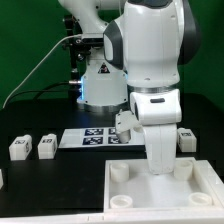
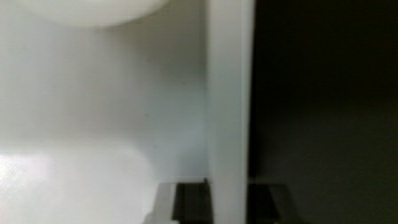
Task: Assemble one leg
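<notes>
The gripper [image 2: 224,206] points straight down into a white tray-like panel [image 1: 165,202], with the arm upright above it. Only the wrist view shows the dark fingertips [image 2: 178,206], which sit on either side of the panel's raised wall; I cannot tell whether they pinch it. Only the exterior view shows the loose parts on the table. One leg [image 1: 18,148] and a second leg [image 1: 45,147] lie at that view's left, near the marker board [image 1: 92,138]. A third leg [image 1: 185,138] lies at its right.
</notes>
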Robot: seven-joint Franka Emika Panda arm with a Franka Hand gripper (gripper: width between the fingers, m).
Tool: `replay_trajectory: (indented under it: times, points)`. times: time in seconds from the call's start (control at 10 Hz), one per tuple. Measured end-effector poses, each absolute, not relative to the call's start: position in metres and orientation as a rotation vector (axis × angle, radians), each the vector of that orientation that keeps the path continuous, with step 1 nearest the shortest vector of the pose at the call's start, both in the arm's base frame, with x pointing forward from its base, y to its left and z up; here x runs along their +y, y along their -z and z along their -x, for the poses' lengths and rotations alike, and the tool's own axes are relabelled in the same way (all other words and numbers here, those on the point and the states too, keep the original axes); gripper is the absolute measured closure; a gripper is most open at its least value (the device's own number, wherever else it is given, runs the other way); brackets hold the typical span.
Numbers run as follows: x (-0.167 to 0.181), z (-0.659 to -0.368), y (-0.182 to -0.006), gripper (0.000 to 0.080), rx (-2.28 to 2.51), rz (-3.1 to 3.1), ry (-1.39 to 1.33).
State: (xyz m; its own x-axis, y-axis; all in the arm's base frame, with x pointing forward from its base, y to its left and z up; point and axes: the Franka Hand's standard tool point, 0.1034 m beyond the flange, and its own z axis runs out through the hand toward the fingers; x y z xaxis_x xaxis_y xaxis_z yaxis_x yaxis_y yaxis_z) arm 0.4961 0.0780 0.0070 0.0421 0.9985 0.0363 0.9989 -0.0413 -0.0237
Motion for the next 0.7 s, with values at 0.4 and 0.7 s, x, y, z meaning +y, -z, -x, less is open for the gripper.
replay_trajectory:
  times: [0.4,0.7]
  points:
    - [0.0770,-0.4957,-0.0061,0.0378,-2.142,2.238,0.013]
    - [0.0764,-0.4956,-0.0059,0.0169,-2.140,2.239,0.013]
